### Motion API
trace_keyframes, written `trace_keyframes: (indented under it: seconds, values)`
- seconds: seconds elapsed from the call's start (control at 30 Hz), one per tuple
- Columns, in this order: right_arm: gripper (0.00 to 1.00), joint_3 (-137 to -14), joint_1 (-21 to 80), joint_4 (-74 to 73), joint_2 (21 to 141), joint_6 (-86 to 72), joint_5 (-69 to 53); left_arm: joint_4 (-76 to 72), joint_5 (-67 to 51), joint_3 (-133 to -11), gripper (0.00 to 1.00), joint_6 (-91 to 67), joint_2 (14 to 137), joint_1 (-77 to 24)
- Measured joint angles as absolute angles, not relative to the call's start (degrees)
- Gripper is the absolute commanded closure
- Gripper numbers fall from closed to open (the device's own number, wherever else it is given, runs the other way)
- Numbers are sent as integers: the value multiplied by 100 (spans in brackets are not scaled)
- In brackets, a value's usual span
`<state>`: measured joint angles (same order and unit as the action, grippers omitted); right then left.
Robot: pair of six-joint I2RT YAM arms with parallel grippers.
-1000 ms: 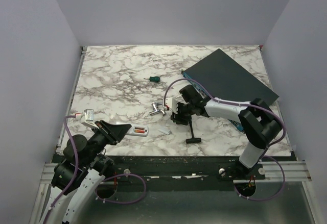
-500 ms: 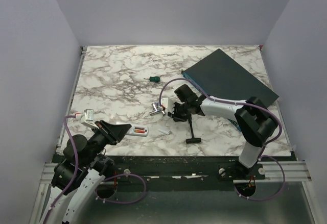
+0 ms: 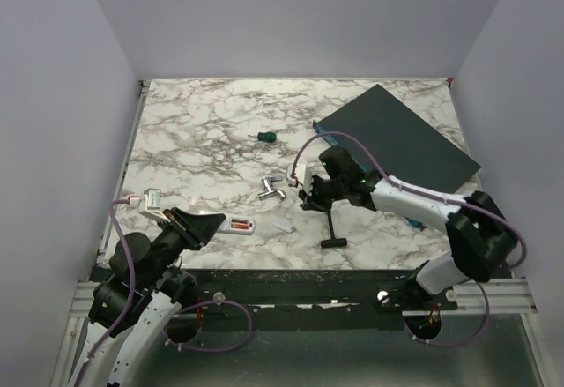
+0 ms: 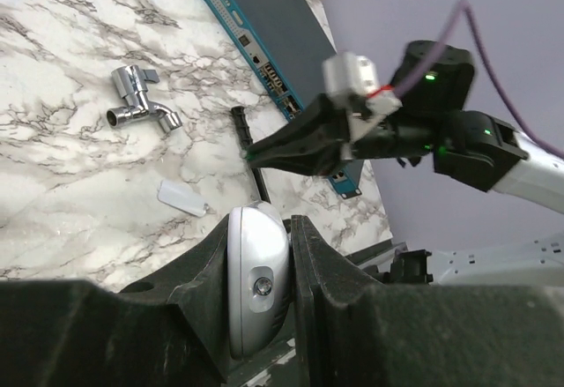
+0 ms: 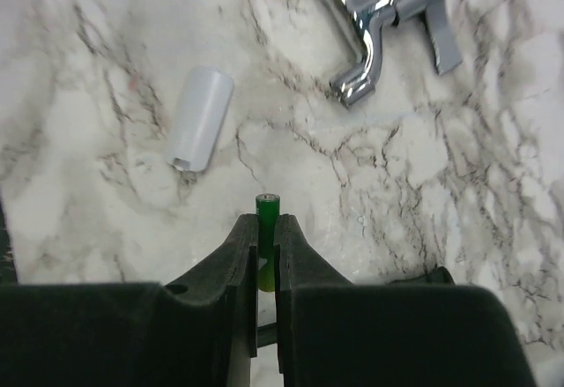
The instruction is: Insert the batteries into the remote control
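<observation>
My left gripper [image 3: 204, 224] is shut on one end of the white remote control [image 3: 239, 225], which is held high over the table's front left. An orange-red battery [image 3: 240, 226] shows in its open compartment. In the left wrist view the remote's silver-white edge [image 4: 257, 272] stands clamped between the fingers [image 4: 330, 299]. My right gripper [image 3: 306, 200] is shut on a small green battery [image 5: 267, 205], held just above the marble, right of the silver tap [image 3: 271, 189]. The right gripper also shows in the left wrist view [image 4: 257, 152].
A small white cover piece [image 3: 284, 227] lies between remote and right gripper, also seen in the right wrist view [image 5: 201, 118]. A black T-shaped tool [image 3: 332, 228] lies under the right arm. A green-handled screwdriver [image 3: 264, 137] and a dark teal box [image 3: 397, 136] lie further back.
My right arm's elbow has swung out to the right, and its gripper has shifted slightly right near the tap. The left arm and the remote have not moved.
</observation>
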<state>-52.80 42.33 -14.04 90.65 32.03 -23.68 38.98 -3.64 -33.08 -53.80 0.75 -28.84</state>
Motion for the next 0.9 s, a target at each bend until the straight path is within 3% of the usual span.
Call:
trace_keyframes:
  seconds: [0.37, 0.6, 0.9]
  values:
    - [99, -4091, 4233, -552, 5972, 2545, -3824, 3776, -414, -3310, 100, -5223, 75, -2884]
    - [99, -3461, 4265, -45, 4209, 2377, -4792, 3013, -1170, -3336, 100, -4960, 342, -2884]
    - [99, -3378, 4270, 375, 3734, 2139, -5221, 1944, -2370, -3343, 100, -4814, 814, -2884]
